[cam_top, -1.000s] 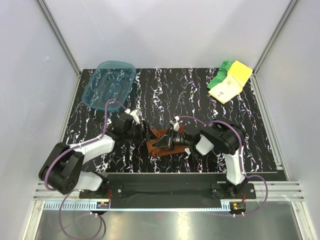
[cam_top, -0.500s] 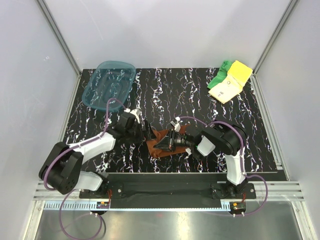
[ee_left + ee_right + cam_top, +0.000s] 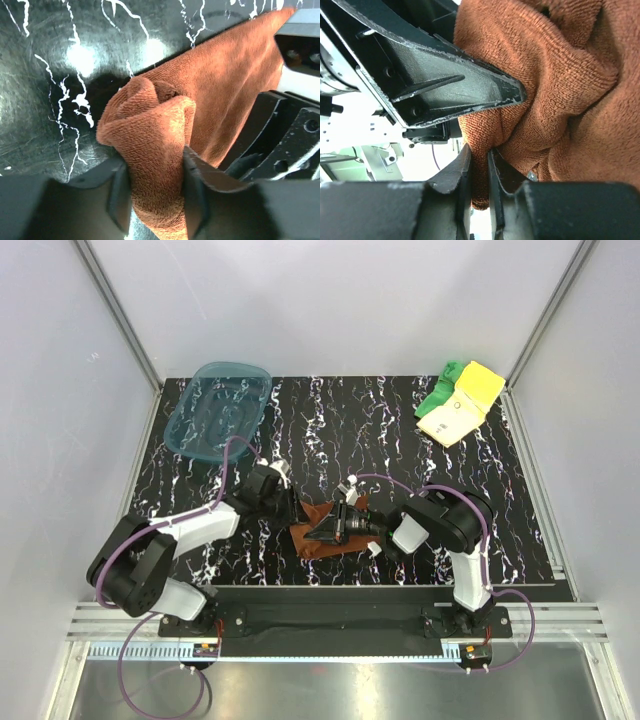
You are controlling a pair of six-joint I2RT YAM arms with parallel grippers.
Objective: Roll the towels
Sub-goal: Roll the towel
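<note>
While both of your grippers grip the rust-brown towel (image 3: 210, 95), the other two towels lie far from the jaws.
Your left gripper (image 3: 155, 187) has its jaws pressed on the rolled end of this towel. The roll sits between the two fingers and touches both, and the flat part of the cloth spreads away past the fingertips toward the right gripper (image 3: 479, 167). The jaws of the right gripper stand almost together and pinch a thin fold of the same towel between them, and the rest of the cloth bunches just ahead of them. The pale yellow towel (image 3: 455, 418) and the green towel (image 3: 437, 395) lie touching each other, well beyond the right jaws. The teal tray (image 3: 215, 410) stands well beyond the left jaws.
</note>
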